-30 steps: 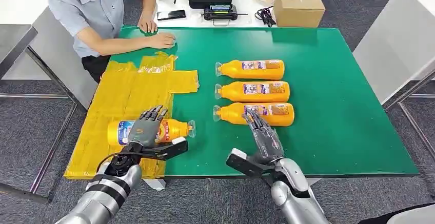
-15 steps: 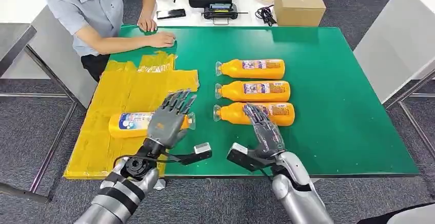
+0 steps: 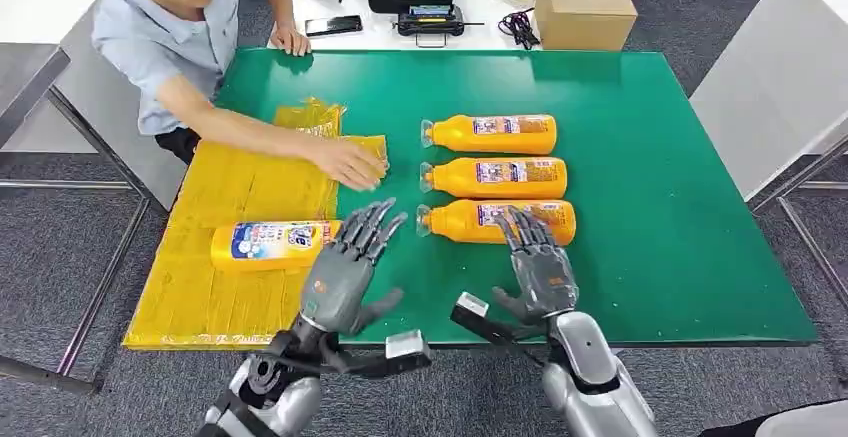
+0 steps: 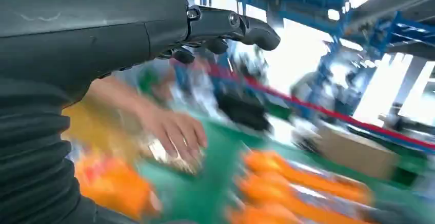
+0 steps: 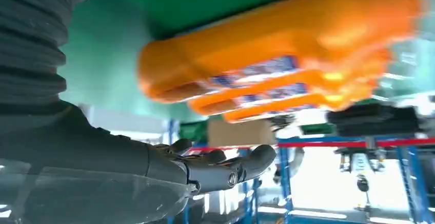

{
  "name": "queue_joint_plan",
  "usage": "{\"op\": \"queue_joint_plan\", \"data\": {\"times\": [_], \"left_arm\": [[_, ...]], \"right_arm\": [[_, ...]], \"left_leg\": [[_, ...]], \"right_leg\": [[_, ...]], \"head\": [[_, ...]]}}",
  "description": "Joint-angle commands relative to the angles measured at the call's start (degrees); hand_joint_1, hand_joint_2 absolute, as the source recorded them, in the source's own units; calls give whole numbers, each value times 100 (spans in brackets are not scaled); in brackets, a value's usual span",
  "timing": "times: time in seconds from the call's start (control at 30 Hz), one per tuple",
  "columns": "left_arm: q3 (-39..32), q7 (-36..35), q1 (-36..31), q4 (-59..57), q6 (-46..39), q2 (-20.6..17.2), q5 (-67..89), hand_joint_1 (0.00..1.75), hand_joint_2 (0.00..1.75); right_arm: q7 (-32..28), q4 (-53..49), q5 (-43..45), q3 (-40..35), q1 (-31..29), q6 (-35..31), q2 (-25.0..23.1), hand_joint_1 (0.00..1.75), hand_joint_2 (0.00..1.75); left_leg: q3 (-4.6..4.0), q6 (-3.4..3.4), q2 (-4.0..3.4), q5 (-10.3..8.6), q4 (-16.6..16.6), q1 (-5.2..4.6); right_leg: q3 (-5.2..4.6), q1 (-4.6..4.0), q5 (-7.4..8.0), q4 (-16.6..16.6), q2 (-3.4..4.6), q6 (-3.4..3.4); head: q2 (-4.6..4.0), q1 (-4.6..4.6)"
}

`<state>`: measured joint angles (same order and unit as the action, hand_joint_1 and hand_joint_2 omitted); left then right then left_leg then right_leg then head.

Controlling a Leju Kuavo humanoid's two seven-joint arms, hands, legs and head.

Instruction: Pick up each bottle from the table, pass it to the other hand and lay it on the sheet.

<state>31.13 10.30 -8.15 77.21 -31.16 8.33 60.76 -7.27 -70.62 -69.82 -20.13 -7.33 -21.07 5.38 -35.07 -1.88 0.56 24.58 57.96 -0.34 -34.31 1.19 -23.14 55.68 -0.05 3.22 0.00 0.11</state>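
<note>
One orange bottle point(image 3: 272, 244) is seen lying on its side on the yellow sheet point(image 3: 245, 182), its cap end hidden behind the fingers of the left hand point(image 3: 343, 277). That hand is held above the sheet's edge and the green table point(image 3: 640, 157) with fingers spread and nothing grasped. Three more bottles are laid in a column on the table: the far bottle point(image 3: 490, 134), the middle bottle point(image 3: 493, 176) and the near bottle point(image 3: 495, 221). The right hand point(image 3: 541, 269) is raised just before the near bottle, fingers apart and empty. A person's hand point(image 3: 350, 164) is pressed on the sheet's corner. In the left wrist view, that person's hand point(image 4: 172, 131) is shown blurred beyond the grey thumb. In the right wrist view, the stacked orange bottles point(image 5: 287, 75) are seen apart from the open fingers point(image 5: 220, 167).
</note>
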Motion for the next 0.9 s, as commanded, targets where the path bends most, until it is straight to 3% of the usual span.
{"op": "queue_joint_plan", "data": {"times": [0.03,0.5,0.9], "left_arm": [[184,378,1295,1462,694,-48,-1529,0,175],[-54,477,1126,1071,351,165,-1392,0,175],[81,534,1006,948,298,156,-1377,0,175]], "right_arm": [[266,-202,-440,720,263,290,725,0,175],[461,325,-452,433,-149,882,731,0,175],[440,630,-258,386,-465,1017,746,0,175]], "left_leg": [[26,7,1,15,1,0],[28,7,-17,6,-4,7],[34,12,-17,9,-4,7]], "right_leg": [[27,-2,-15,-1,-5,-10],[23,-7,-2,-3,11,-10],[30,-8,-4,-3,11,-17]], "head": [[0,0],[0,-2],[0,-2]]}}
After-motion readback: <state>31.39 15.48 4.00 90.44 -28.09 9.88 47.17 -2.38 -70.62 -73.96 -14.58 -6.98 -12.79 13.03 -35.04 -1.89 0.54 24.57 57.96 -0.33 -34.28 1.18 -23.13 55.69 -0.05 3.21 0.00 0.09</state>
